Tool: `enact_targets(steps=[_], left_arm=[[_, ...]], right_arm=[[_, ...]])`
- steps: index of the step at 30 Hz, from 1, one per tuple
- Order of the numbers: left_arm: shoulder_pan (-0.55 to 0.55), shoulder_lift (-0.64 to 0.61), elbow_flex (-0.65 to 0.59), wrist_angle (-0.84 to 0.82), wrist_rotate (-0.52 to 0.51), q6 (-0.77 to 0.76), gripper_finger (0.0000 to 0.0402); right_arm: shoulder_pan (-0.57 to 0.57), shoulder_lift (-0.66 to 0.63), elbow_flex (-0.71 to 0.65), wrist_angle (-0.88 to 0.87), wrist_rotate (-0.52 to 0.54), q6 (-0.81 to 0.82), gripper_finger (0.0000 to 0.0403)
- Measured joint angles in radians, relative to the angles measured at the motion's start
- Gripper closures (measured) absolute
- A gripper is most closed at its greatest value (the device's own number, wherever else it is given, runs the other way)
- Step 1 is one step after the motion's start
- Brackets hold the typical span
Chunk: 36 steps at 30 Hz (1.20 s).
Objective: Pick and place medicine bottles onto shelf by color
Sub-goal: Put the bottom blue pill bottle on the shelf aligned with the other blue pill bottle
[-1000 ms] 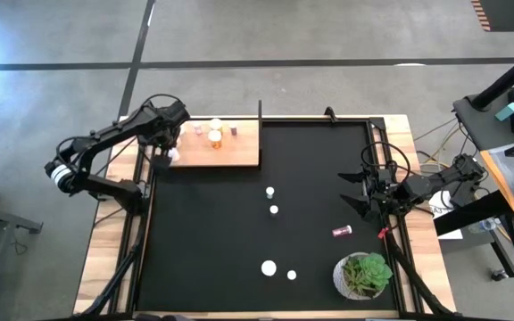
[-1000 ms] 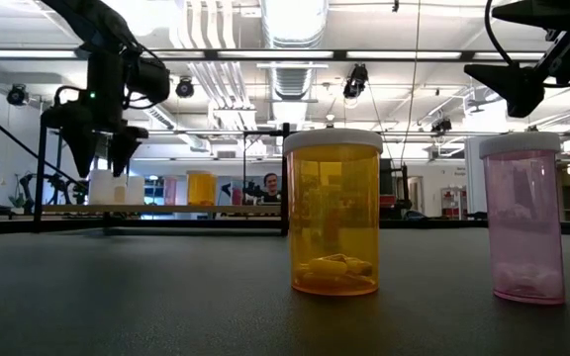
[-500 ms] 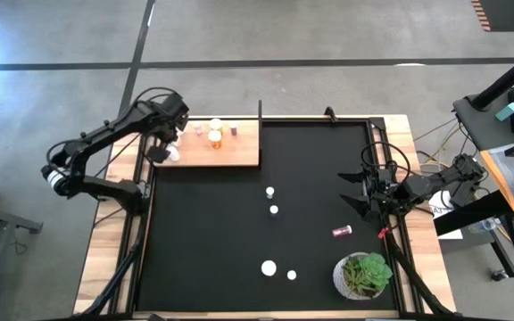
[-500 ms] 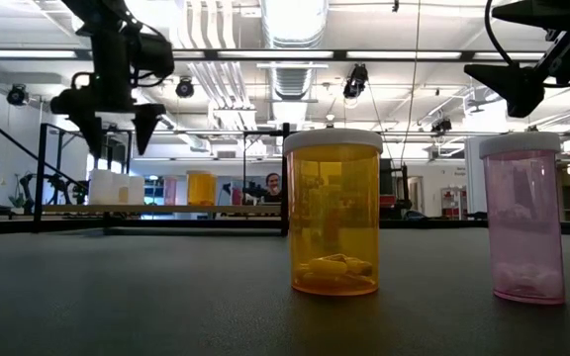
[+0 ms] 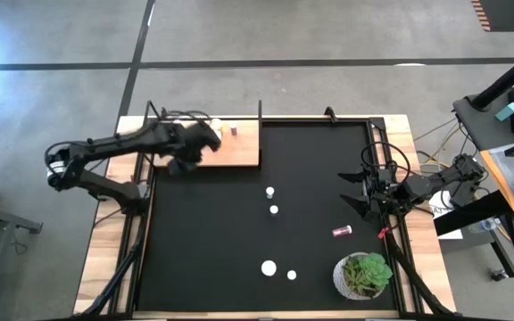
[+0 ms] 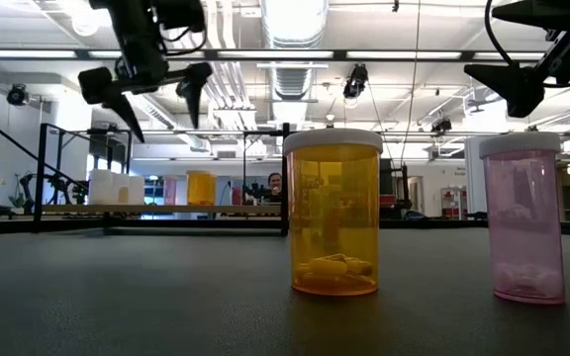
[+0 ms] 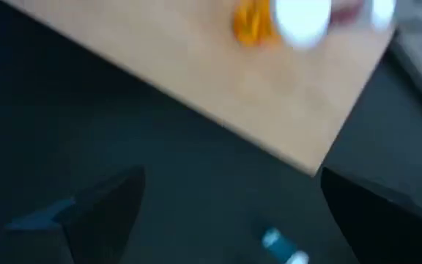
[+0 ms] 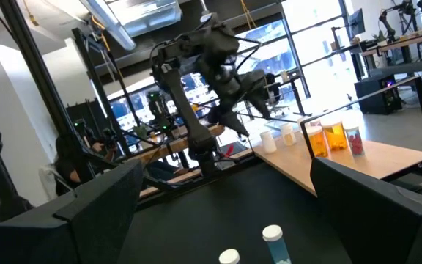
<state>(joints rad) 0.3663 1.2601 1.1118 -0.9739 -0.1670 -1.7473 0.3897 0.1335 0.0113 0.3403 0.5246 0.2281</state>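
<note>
The light-wood shelf (image 5: 235, 147) sits at the mat's far left corner, with white (image 6: 107, 188) and orange (image 6: 201, 188) bottles standing on it. My left gripper (image 5: 199, 143) hangs open and empty above the shelf, high over it in the low view (image 6: 156, 84). Its wrist view shows the board (image 7: 196, 81) and an orange bottle (image 7: 251, 26). Several white-capped bottles (image 5: 269, 191) (image 5: 269, 267) stand on the black mat. A dark red one (image 5: 342, 231) lies on its side. My right gripper (image 5: 355, 192) waits open and empty at the mat's right edge.
A green plant in a white pot (image 5: 364, 275) stands at the mat's near right corner. An orange bottle (image 6: 332, 213) and a pink one (image 6: 522, 218) stand close to the low camera. Black posts (image 5: 260, 111) rise at the shelf's right end.
My left gripper has risen from the shelf's left end and gone toward the table's right, along the shelf. Its fingers stand wider apart than a second ago. The white bottle it stood over has stayed on the shelf.
</note>
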Motion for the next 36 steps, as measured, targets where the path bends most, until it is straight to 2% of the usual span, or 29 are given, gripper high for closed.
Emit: enact_targets(steps=[5, 10, 17, 24, 30, 36], left_arm=[[-0.134, 0.101, 0.044, 0.026, -0.005, 0.0, 0.0006], [-0.218, 0.276, 0.172, 0.022, 0.03, 0.007, 0.0006], [-0.288, 0.483, 0.39, -0.044, 0.063, 0.058, 0.0006], [-0.359, 0.63, 0.559, -0.06, 0.07, 0.051, 0.0006], [-0.411, 0.749, 0.688, -0.065, 0.072, 0.026, 0.0006], [-0.416, 0.842, 0.775, -0.069, 0.083, 0.024, 0.0006]], right_arm=[[0.0, 0.0, 0.0, 0.0, 0.0, 0.0, 0.0019], [0.0, 0.0, 0.0, 0.0, 0.0, 0.0, 0.0019], [0.0, 0.0, 0.0, 0.0, 0.0, 0.0, 0.0019], [0.0, 0.0, 0.0, 0.0, 0.0, 0.0, 0.0019], [0.0, 0.0, 0.0, 0.0, 0.0, 0.0, 0.0019], [0.0, 0.0, 0.0, 0.0, 0.0, 0.0, 0.0019]])
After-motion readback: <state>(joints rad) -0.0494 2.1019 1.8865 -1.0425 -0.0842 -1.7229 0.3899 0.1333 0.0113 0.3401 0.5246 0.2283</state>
